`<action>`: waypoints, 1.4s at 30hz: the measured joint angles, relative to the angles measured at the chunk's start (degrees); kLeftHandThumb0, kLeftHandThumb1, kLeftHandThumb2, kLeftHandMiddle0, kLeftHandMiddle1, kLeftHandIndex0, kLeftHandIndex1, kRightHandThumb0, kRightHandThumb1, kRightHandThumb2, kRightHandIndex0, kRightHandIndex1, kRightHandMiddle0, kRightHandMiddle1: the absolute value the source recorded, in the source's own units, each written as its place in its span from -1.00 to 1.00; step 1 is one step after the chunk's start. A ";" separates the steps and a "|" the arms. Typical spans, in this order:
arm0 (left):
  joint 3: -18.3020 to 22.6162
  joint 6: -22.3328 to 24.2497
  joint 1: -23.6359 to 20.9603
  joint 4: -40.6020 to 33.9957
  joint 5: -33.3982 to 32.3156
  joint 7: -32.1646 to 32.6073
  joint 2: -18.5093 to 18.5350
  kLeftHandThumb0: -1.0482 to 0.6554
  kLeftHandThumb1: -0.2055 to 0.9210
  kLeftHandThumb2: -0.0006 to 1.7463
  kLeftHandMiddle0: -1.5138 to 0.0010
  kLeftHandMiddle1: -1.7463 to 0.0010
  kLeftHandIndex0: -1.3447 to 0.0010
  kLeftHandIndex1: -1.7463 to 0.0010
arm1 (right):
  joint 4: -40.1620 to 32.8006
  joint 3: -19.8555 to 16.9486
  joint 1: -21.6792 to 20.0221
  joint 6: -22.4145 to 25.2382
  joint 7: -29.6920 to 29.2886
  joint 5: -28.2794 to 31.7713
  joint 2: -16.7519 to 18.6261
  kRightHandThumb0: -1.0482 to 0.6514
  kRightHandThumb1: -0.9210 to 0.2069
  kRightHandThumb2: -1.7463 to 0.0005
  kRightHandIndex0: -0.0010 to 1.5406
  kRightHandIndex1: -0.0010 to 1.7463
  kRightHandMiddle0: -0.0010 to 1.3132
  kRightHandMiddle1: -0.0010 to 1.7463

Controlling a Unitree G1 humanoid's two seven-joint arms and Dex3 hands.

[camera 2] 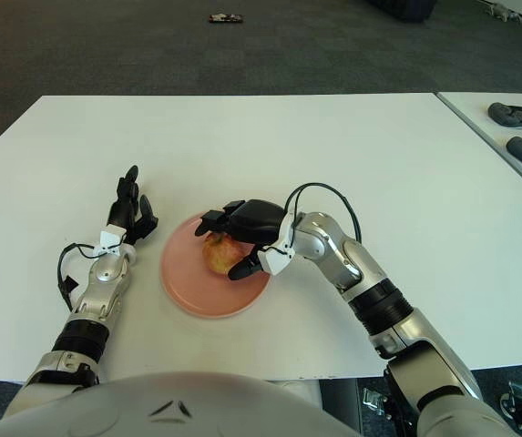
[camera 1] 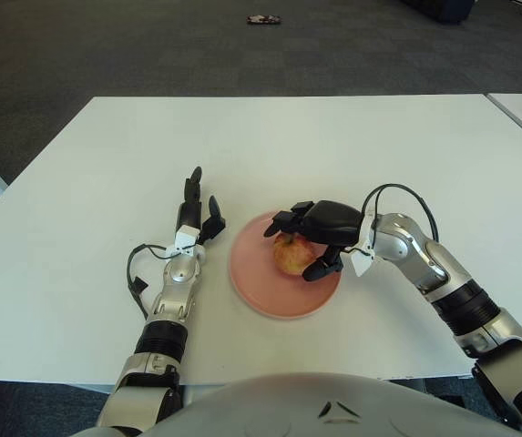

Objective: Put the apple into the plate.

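A red-yellow apple sits in the pink plate at the table's front middle. My right hand reaches in from the right and covers the apple. Its fingers lie over the apple's far top side and its thumb is by the near right side, and the hand is opening to let go of the apple. Part of the apple is hidden under the palm. My left hand shows to the left of the plate, fingers stretched out and empty.
The white table stretches away behind the plate. A second table with dark devices stands at the far right. A small dark object lies on the floor beyond.
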 measured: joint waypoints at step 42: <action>0.22 -3.64 -0.10 2.29 -0.04 -0.29 0.75 -0.71 1.00 0.10 0.79 0.99 1.00 0.49 | 4.59 -12.06 -1.92 -6.16 4.46 30.61 -2.95 -1.00 -1.00 0.06 -1.00 -1.00 -0.99 -0.99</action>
